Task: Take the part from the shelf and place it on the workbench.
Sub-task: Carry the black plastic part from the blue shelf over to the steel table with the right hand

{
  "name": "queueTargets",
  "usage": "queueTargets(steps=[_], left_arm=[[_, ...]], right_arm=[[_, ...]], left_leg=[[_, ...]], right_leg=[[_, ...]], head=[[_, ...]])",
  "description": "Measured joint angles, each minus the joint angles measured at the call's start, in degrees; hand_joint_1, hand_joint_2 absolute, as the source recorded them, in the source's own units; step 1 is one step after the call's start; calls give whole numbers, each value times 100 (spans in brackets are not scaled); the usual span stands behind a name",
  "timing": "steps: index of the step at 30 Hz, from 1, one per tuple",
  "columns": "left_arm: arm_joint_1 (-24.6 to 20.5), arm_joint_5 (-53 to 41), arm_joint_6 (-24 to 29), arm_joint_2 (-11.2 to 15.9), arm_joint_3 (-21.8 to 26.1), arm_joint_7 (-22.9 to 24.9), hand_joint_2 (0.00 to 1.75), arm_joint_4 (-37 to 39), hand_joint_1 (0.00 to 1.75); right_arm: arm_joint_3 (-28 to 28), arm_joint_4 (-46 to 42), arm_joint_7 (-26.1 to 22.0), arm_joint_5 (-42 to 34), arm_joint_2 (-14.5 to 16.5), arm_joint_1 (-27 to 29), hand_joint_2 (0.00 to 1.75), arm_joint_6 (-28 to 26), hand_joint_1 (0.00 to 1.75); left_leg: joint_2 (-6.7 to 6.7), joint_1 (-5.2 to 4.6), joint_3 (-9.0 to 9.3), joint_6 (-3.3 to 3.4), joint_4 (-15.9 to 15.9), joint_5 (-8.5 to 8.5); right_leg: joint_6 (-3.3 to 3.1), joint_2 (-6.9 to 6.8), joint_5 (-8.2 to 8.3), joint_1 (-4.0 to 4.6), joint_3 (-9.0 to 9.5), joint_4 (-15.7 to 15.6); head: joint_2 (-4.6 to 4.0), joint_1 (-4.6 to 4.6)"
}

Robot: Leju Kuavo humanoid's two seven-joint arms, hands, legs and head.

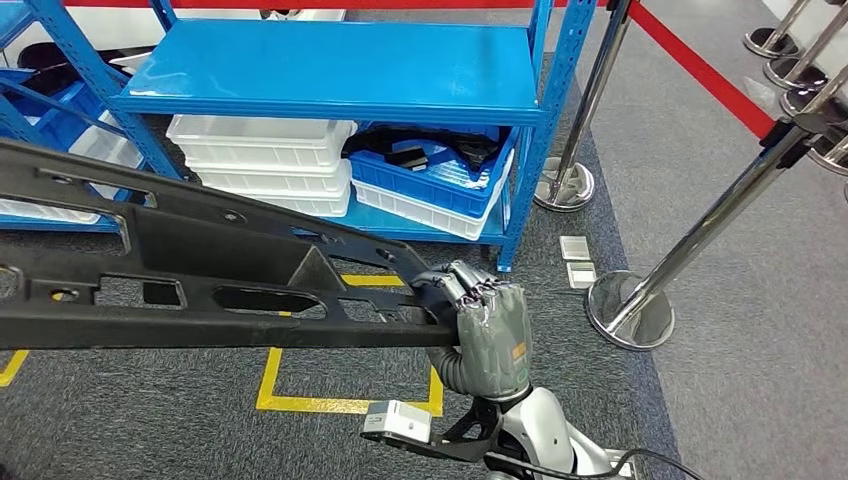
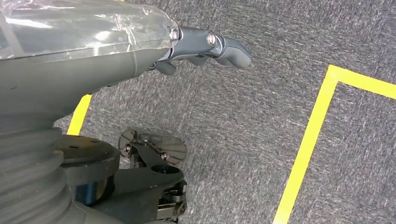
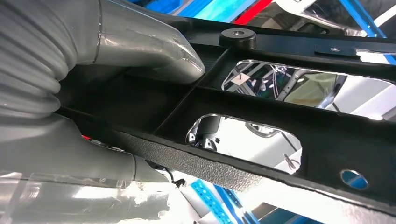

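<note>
The part (image 1: 200, 290) is a long black flat frame with cut-out slots. It stretches across the head view from the left edge to the middle, held level above the carpet. My right hand (image 1: 485, 320) grips its right end, fingers curled over the top edge. The right wrist view shows the part (image 3: 289, 116) close up, with my right hand (image 3: 140, 51) clamped around its rim and the thumb pressed on its face. My left hand (image 2: 140, 51) hangs over the grey floor with a finger (image 2: 229, 46) stretched out and nothing in it.
A blue shelf (image 1: 340, 70) stands ahead, with stacked white trays (image 1: 265, 160) and a blue bin (image 1: 440, 175) of dark parts on its lower level. Chrome stanchions (image 1: 630, 305) (image 1: 565, 185) with a red belt stand to the right. Yellow tape (image 1: 345, 400) marks the carpet.
</note>
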Motion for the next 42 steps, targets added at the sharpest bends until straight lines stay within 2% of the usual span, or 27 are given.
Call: queueTargets(steps=[1, 3, 5, 7, 9, 10, 11, 12, 14, 16, 18, 20, 21, 22, 24, 25, 26, 27, 28, 30, 32, 34, 36, 37, 40, 41, 42], left_arm=[[-1, 0, 1, 0, 0, -1, 175, -1, 0], [-3, 1, 2, 1, 0, -4, 175, -1, 0], [-3, 2, 5, 2, 0, -6, 175, -1, 0], [-5, 2, 8, 2, 0, -8, 175, -1, 0], [-1, 2, 9, 2, 0, -9, 175, -1, 0], [3, 2, 9, 2, 0, -8, 175, -1, 0], [5, 2, 10, 2, 0, -8, 175, -1, 0], [6, 2, 11, 2, 0, -8, 175, -1, 0], [3, 1, 13, 2, 0, -9, 175, -1, 0], [1, -1, 16, 2, 0, -10, 175, -1, 0], [6, 0, 21, 2, 0, -10, 175, -1, 0], [7, 2, 28, 1, 0, -11, 175, -1, 0], [5, 2, 31, 0, 0, -13, 175, -1, 0], [2, 1, 32, 0, 0, -14, 175, -1, 0], [3, 0, 33, 0, 0, -17, 175, -1, 0], [5, 0, 33, 0, 0, -17, 175, -1, 0], [7, 0, 33, 0, 0, -17, 175, -1, 0], [7, 0, 33, -1, 0, -17, 175, -1, 0], [5, 0, 33, -1, 0, -17, 175, -1, 0], [0, 0, 33, -2, 0, -16, 175, -1, 0], [-3, 0, 33, -2, 0, -14, 175, -1, 0], [-6, 0, 32, -2, 0, -10, 175, -1, 0], [-11, 0, 32, -1, 0, -8, 175, -1, 0], [-15, 0, 33, 0, 0, -8, 175, -1, 0], [-14, 0, 32, 0, 0, -8, 175, -1, 0], [-10, 1, 32, 0, 0, -8, 175, -1, 0], [-8, 1, 32, 0, 0, -7, 175, -1, 0]], right_arm=[[1, 1, -1, -1, -3, -2, 175, 0, 175], [1, 1, 1, -5, -11, -3, 175, 0, 175], [2, 1, 5, -11, -16, -14, 175, 0, 175], [2, 1, 11, -13, -16, -27, 175, 0, 175], [2, 2, 27, -13, -17, -31, 175, 0, 175], [2, 2, 42, -13, -18, -31, 175, 0, 175], [2, 2, 58, -11, -19, -33, 175, 0, 175], [2, 2, 74, -9, -20, -36, 175, 0, 175], [2, 2, 100, -6, -21, -47, 175, 0, 175], [2, 1, 114, -5, -22, -55, 175, 0, 175], [3, 0, 123, -4, -25, -56, 175, 0, 175], [5, 1, 127, -4, -30, -56, 175, 0, 175], [6, 0, 127, -3, -33, -58, 175, -1, 175], [8, 0, 128, -2, -35, -61, 175, -1, 175], [13, 1, 131, 0, -44, -60, 175, -1, 175], [15, 1, 135, 0, -52, -55, 175, 0, 175], [16, 2, 140, 0, -60, -49, 175, 0, 175], [17, 1, 143, 0, -67, -46, 175, 0, 175], [17, 0, 145, 0, -72, -45, 175, 0, 175], [19, 0, 150, 2, -77, -46, 175, 0, 175], [22, 0, 163, 8, -82, -42, 175, 0, 175], [23, -1, 175, 13, -91, -37, 175, 0, 175], [23, -1, 179, 13, -96, -38, 175, 0, 175], [23, -1, 180, 13, -97, -40, 175, 0, 175], [23, -1, 180, 13, -102, -38, 175, 0, 175], [23, -1, 179, 12, -104, -38, 175, 0, 175], [23, -1, 178, 11, -106, -37, 175, 0, 175]], left_leg=[[-5, -12, -26, -32, 31, -5], [-14, -16, -55, -80, 47, 8], [-16, -4, -81, -139, 142, -74], [-15, 7, -263, -203, 616, -385], [-14, 14, -581, -239, 1359, -737], [-14, 15, -679, -240, 1595, -800], [-14, 14, -682, -229, 1629, -756], [-14, 11, -581, -207, 1445, -615], [-6, -1, -191, -139, 661, -242], [8, -41, 56, -80, 80, -56], [7, -79, 64, -52, -32, -45], [2, -45, 82, -7, -104, 2], [1, -26, 100, 27, -156, 36], [2, -7, 114, 57, -202, 68], [-3, -10, 101, 89, -216, 91], [-9, -13, 83, 92, -202, 92], [-18, -14, 67, 93, -184, 90], [-32, -14, 56, 91, -164, 87], [-49, -12, 51, 84, -143, 80], [-81, -19, 29, 43, -78, 49], [-106, -37, -15, -11, -19, 33], [-118, -39, -39, -58, -4, 39], [-106, -29, -73, -121, 119, -61], [-96, -23, -147, -156, 316, -195], [-79, 7, -596, -231, 1354, -703], [-79, 11, -685, -236, 1560, -747], [-78, 13, -668, -228, 1540, -674]], right_leg=[[-22, 9, 14, 6, 43, -125], [-92, 19, 17, 16, 22, -136], [-152, 4, 46, 6, 14, -154], [-200, -23, 68, -5, 1, -168], [-220, -49, 77, 6, -22, -166], [-225, -60, 80, 12, -29, -165], [-228, -69, 82, 17, -31, -164], [-229, -73, 83, 20, -27, -164], [-225, -77, 82, 23, -10, -169], [-196, -82, 94, 26, -18, -173], [-148, -97, 121, 22, -33, -192], [-97, -102, 112, 21, -28, -194], [-74, -87, 37, 26, -57, -108], [-56, -67, -101, 30, -136, 87], [-32, -32, -476, 32, -434, 770], [-22, -28, -593, 31, -574, 1084], [-14, -27, -613, 31, -645, 1253], [-12, -27, -516, 29, -606, 1192], [-14, -26, -341, 25, -470, 929], [-31, 10, -29, 19, -111, 185], [-72, 43, 54, 25, 36, -175], [-132, 33, 62, 34, 21, -188], [-190, 5, 85, 22, 21, -207], [-216, -16, 96, 9, 21, -218], [-247, -77, 97, 14, 10, -217], [-248, -94, 96, 17, 9, -216], [-248, -107, 95, 18, 13, -216]], head=[[0, -4], [0, -20], [0, -43], [0, -86], [0, -117], [0, -120], [0, -121], [0, -122], [0, -125], [0, -127], [0, -130], [0, -129], [0, -116], [0, -99], [0, -52], [0, -40], [0, -31], [0, -24], [0, -16], [0, 3], [0, 2], [0, -13], [0, -36], [0, -56], [0, -102], [0, -104], [0, -108]])
